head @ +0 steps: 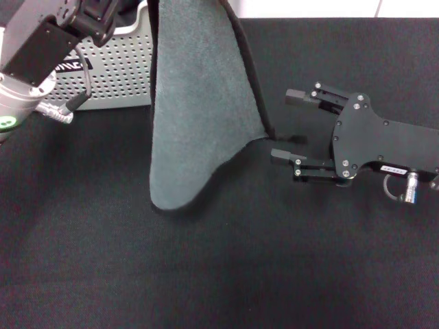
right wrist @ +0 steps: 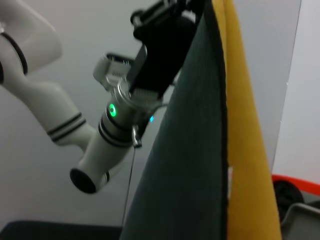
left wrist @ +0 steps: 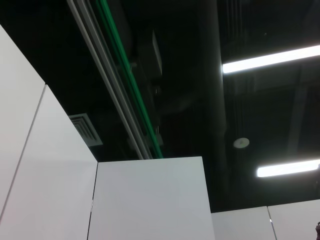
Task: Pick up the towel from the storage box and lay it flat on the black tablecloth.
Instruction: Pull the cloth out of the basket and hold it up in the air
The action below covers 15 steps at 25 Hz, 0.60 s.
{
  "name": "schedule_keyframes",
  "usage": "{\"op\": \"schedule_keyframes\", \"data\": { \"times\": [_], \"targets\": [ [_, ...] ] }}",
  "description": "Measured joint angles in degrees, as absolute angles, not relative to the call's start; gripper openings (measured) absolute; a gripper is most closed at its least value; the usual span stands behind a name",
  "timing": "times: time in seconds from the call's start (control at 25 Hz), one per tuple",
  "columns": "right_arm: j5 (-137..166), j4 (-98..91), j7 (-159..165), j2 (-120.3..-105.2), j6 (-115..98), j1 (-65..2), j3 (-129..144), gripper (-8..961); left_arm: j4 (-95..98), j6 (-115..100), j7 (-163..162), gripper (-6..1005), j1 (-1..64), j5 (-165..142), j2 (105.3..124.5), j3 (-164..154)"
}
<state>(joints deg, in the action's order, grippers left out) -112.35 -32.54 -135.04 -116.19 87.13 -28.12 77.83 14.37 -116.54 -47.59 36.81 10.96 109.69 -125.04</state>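
While left pincer [right wrist: 175, 10] grips towel [head: 199, 116], right pincer [head: 291, 127] agape.

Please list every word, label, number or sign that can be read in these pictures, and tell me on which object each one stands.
Black label on the storage box: white letters, mostly hidden behind the left arm; not readable.
Small plate on the right gripper: marks too small to read.
Green ring light on the left arm's wrist: a lamp, no text.
Towel: no print visible.
Black tablecloth: no print visible.

White left arm [right wrist: 60, 127] with black rings, green light, black screw-studded right gripper [head: 291, 127]
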Motion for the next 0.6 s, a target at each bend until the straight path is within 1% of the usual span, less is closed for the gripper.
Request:
{"op": "schedule_keyframes", "data": {
  "times": [0.24,0.44,0.6],
  "targets": [
    [-112.38,-32.51,-135.17,-116.19,84.37,-28.6,78.31,792,14.52,-116.53,-47.56,10,36.79,11.14,109.76,-124.89],
    [-112.39,-32.51,-135.17,-116.19,82.37,-29.38,80.71,559,15.07,-116.54,-47.48,10,36.62,10.26,109.92,-123.07],
    [-112.25,-32.51,-135.15,-116.19,81.69,-29.59,81.75,440,15.1,-116.54,-47.47,10,36.69,10.17,109.94,-122.91]
  ]
}}
